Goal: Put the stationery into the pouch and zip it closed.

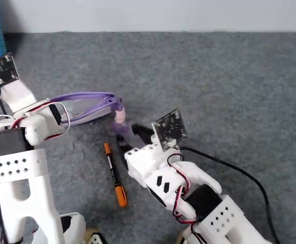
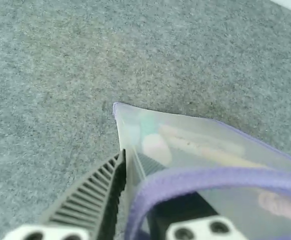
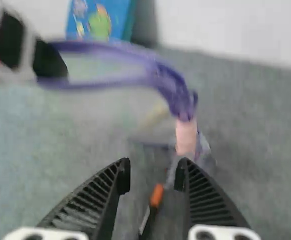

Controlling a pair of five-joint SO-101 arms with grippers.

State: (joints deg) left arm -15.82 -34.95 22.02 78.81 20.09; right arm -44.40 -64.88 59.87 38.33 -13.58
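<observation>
Two arms at a grey carpeted table [image 1: 229, 76], seen from above and from each wrist.

The left gripper [image 2: 133, 167] is clamped on the clear wall of the pouch [image 2: 205, 145]. One ribbed finger [image 2: 93, 200] lies outside the wall and the other inside it, just under the purple zip band [image 2: 215, 177]. In the high view the band forms an open loop, so the pouch mouth gapes, running from the left gripper toward the right arm.

Pale items show through the clear wall in the left wrist view: one rounded and one long and cream-coloured (what they are cannot be told).

A pink pull tab [image 1: 120, 116] hangs at the end of the zip nearest the right arm.

The right gripper [image 3: 153, 170] is well above the carpet with its jaws apart, gripping nothing. The pull tab is just ahead of one fingertip; whether they touch cannot be told.

A pen [image 1: 114, 175], with a black barrel and orange ends, lies on the carpet outside the pouch. It is beside the right arm and near the pouch's tab end. In the right wrist view its orange tip shows between that gripper's fingers.

A blue box [image 3: 103, 20] stands against the pale wall at the far edge of the table.
</observation>
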